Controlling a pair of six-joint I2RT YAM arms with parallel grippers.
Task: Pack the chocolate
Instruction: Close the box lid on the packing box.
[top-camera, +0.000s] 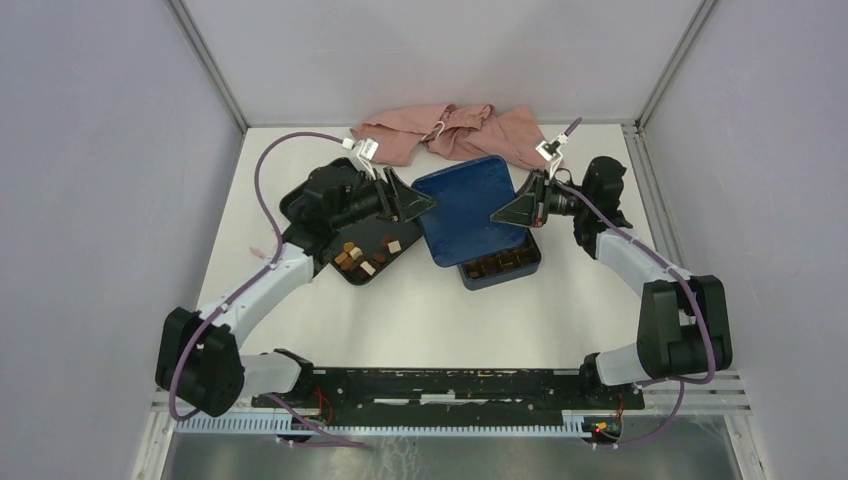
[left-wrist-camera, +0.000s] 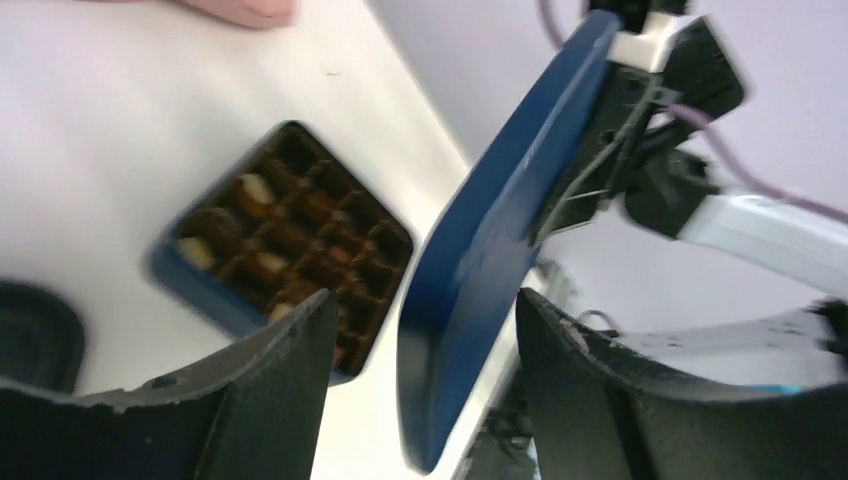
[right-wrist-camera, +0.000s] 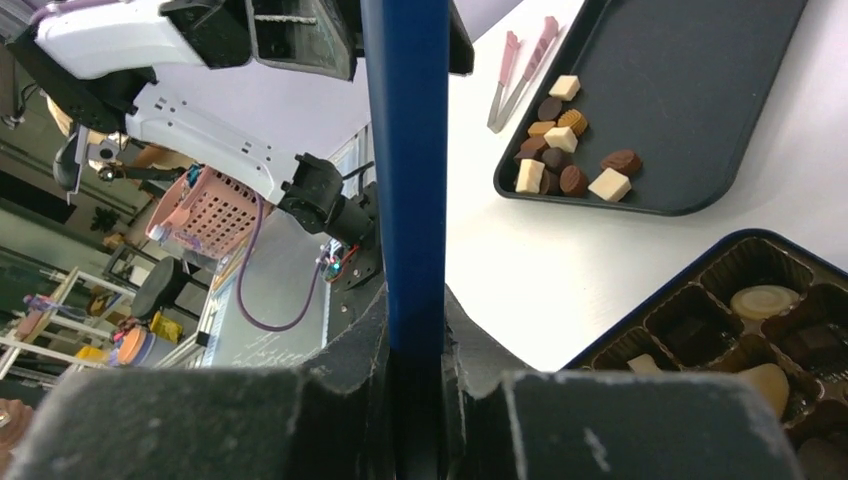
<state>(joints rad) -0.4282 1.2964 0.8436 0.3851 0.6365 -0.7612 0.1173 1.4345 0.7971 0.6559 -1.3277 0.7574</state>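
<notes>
Loose chocolate (top-camera: 360, 257) pieces, dark, light brown and cream, lie on the black tray (top-camera: 385, 232); the right wrist view shows the chocolate (right-wrist-camera: 562, 150) too. More pieces fill cells of the open dark blue box (top-camera: 502, 266) with its brown grid. A blue lid (top-camera: 465, 205) hangs tilted above the box's far side. My right gripper (top-camera: 497, 215) is shut on the lid's right edge (right-wrist-camera: 405, 150), its fingers (right-wrist-camera: 465, 330) pressed to both faces. My left gripper (top-camera: 430, 203) is open astride the lid's left edge (left-wrist-camera: 500, 230), its fingers (left-wrist-camera: 290, 360) apart from it.
A crumpled pink cloth (top-camera: 450, 135) lies at the back of the table. Pink tongs (right-wrist-camera: 520, 65) rest beside the tray. White enclosure walls stand on the left, the right and the back.
</notes>
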